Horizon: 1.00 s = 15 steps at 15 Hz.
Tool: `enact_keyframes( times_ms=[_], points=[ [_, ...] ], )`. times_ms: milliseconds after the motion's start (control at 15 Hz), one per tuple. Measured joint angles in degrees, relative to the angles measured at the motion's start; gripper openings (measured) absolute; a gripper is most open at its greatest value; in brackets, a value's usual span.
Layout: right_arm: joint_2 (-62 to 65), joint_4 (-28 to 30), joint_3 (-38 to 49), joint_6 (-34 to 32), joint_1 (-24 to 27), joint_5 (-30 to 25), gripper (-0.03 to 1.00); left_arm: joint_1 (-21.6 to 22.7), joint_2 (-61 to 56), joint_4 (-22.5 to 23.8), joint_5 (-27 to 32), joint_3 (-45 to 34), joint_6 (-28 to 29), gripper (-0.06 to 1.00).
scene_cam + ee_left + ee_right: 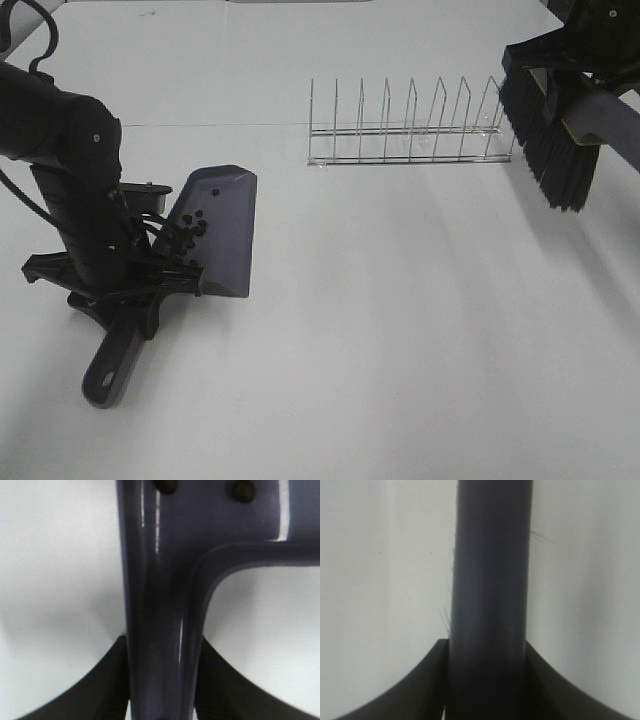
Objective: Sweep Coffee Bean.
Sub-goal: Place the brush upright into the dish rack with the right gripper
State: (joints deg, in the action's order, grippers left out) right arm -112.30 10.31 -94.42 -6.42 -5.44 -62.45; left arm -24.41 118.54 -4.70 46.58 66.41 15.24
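Note:
A grey dustpan (222, 225) is held above the white table at the left, its handle (112, 360) pointing toward the front. Several dark coffee beans (190, 228) lie inside the pan near its back wall. My left gripper (135, 285) is shut on the dustpan's handle; the left wrist view shows the handle (160, 630) between the fingers (107, 680) and two beans (244, 490) on the pan. My right gripper (487, 680) is shut on the brush handle (490, 580). The brush (548, 140) hangs raised at the far right, black bristles pointing down.
A wire dish rack (410, 125) stands at the back of the white table (400, 330), between the two arms and just left of the brush. The left arm (70, 170) rises over the dustpan's handle.

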Motion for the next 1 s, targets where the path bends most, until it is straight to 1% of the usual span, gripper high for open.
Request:
enact_keyframes(
  times_ms=[133, 267, 533, 800, 933, 1000],
  points=[
    [-3.2, -0.6, 0.0, 0.2, 0.0, 1.9, 0.28, 0.0, 0.0, 0.0, 0.0, 0.0, 0.0, 0.32],
    [-7.9, -0.5, -1.1, 1.2, 0.0, 2.0, 0.28, 0.0, -0.3, 0.0, -0.1, 0.0, -0.1, 0.32],
    [-14.3, -0.3, -8.3, 1.5, 0.0, 1.9, 0.28, 0.0, -3.3, -0.2, -1.3, 0.9, -0.1, 0.32],
    [-19.8, 1.0, -19.5, 2.6, 0.0, -1.9, 0.28, 0.0, -3.7, -0.2, -1.4, 1.7, -0.1, 0.32],
    [-22.6, 1.3, -23.8, 2.9, 0.0, -4.1, 0.28, 0.0, -3.7, -0.2, -1.3, 1.7, -0.1, 0.32],
    [-23.8, 1.5, -25.4, 2.9, 0.0, -4.2, 0.28, 0.0, -3.7, -0.2, -1.3, 1.7, -0.1, 0.32]
  ],
)
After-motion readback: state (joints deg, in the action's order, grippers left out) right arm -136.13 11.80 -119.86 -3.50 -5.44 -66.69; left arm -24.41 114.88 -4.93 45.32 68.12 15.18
